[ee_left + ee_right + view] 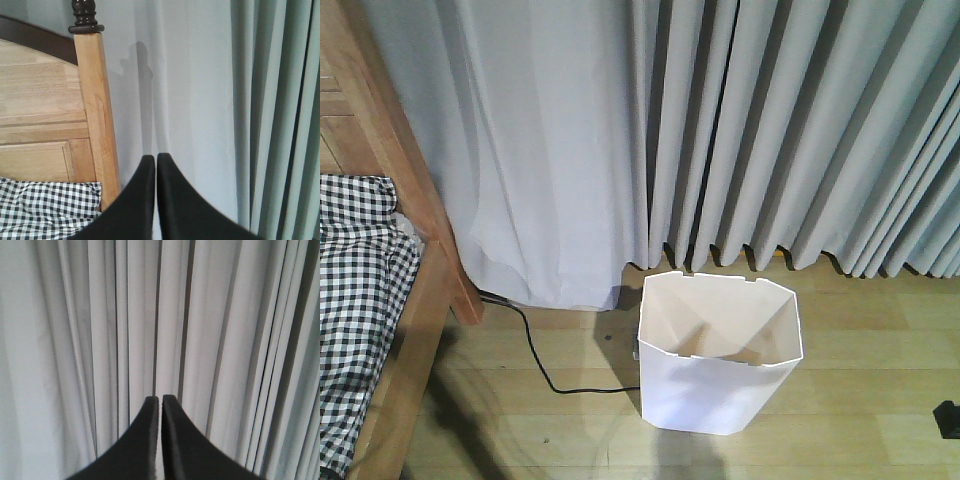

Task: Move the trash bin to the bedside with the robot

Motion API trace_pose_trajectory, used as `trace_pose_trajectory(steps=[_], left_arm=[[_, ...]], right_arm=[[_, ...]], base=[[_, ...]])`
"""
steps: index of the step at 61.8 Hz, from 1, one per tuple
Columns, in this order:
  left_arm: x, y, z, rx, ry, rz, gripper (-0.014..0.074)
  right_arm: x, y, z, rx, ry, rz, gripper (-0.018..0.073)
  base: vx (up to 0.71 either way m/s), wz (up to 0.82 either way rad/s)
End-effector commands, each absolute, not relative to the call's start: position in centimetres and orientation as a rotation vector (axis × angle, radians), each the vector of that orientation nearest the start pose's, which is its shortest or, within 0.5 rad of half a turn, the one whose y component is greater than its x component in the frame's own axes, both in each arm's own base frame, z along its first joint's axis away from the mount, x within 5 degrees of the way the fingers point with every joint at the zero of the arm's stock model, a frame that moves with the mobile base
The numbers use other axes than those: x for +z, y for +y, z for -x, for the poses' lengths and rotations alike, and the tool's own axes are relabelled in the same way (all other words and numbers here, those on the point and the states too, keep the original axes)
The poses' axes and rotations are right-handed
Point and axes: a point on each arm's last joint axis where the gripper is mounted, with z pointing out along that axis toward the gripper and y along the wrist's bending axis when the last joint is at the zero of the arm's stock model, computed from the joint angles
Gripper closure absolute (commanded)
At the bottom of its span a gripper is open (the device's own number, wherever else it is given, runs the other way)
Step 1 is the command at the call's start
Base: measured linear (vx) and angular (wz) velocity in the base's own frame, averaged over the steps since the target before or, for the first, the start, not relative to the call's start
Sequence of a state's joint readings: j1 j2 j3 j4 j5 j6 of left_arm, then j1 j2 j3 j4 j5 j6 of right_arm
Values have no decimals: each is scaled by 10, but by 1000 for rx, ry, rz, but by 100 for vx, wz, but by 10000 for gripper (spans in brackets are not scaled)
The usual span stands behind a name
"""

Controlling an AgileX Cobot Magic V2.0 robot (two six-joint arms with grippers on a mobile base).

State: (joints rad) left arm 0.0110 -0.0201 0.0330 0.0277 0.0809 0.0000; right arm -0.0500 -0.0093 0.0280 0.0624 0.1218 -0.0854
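The white trash bin [720,350] stands upright on the wooden floor just in front of the curtain, its cream inside showing. The bed [420,250], a light-brown wooden frame with black-and-white checked bedding [355,300], fills the left edge, about a bin's width from the bin. My left gripper [156,157] is shut with nothing in it, facing the bedpost [95,110] and curtain. My right gripper [160,399] is shut and empty, facing only curtain folds. Neither gripper shows in the front view, and the bin shows in neither wrist view.
Grey curtains [720,130] hang to the floor along the whole back. A black cable [545,365] runs over the floor from under the curtain to the bin's left side. A small black object [948,418] sits at the right edge.
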Motion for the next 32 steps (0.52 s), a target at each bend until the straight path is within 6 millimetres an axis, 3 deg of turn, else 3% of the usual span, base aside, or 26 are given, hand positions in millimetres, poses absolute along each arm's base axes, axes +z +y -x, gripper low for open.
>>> trace_pose_trajectory(steps=[1, 32], left_arm=[[199, 0, -56, 7, 1507, 0, 603], [199, 0, -56, 7, 1507, 0, 603]], right_arm=[[200, -3, -56, -59, 1542, -16, 568], [200, -3, -56, -59, 1542, -16, 567]], base=[[0, 0], [0, 0]])
